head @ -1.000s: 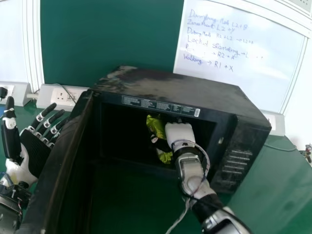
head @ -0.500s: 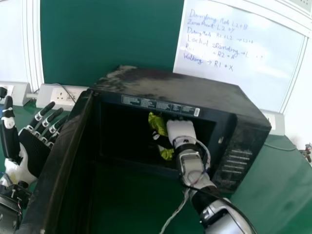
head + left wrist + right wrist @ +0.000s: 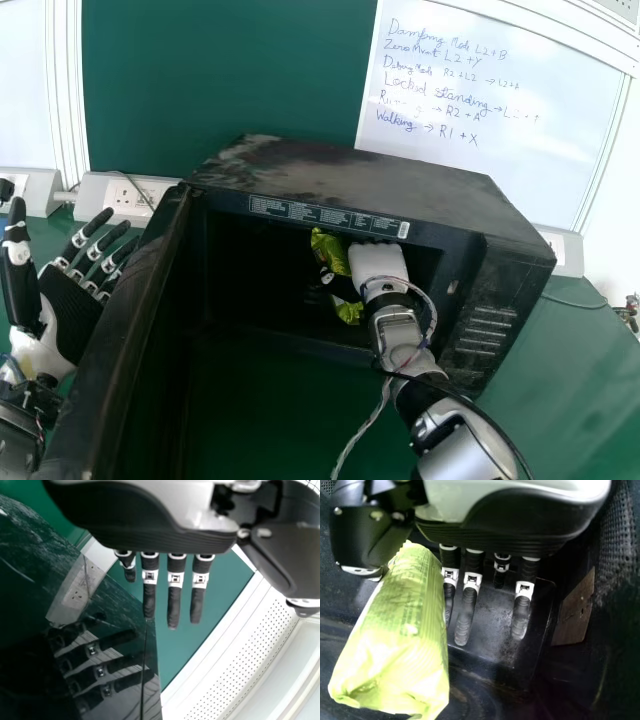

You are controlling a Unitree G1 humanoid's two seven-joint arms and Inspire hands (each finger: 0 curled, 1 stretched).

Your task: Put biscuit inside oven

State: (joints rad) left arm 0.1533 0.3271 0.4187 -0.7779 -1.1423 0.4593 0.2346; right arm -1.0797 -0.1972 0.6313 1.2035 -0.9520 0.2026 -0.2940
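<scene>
The black oven (image 3: 350, 180) faces me with its door (image 3: 120, 330) swung out on the left. Inside the cavity, my right hand (image 3: 376, 262) is just right of the yellow-green biscuit packet (image 3: 330, 250), and its dark thumb crosses the packet. From the right wrist view, the packet (image 3: 400, 635) lies against the side of my right hand (image 3: 465, 615), whose fingers extend nearly straight over the oven floor (image 3: 495, 625). My left hand (image 3: 70, 310) is held open outside the door at the far left; in the left wrist view, my left hand (image 3: 174, 595) has straight fingers beside the glossy door (image 3: 50, 595).
The oven's right front edge and control panel (image 3: 485, 330) stand close to my right forearm. Wall sockets (image 3: 128, 195) and a whiteboard (image 3: 490, 100) are behind the oven on the green table (image 3: 560, 380). A brownish plate (image 3: 574, 611) is on the oven's inner wall.
Inside the oven, my right hand and the biscuit packet have both shifted slightly to the right. My left hand and the oven have stayed where they were.
</scene>
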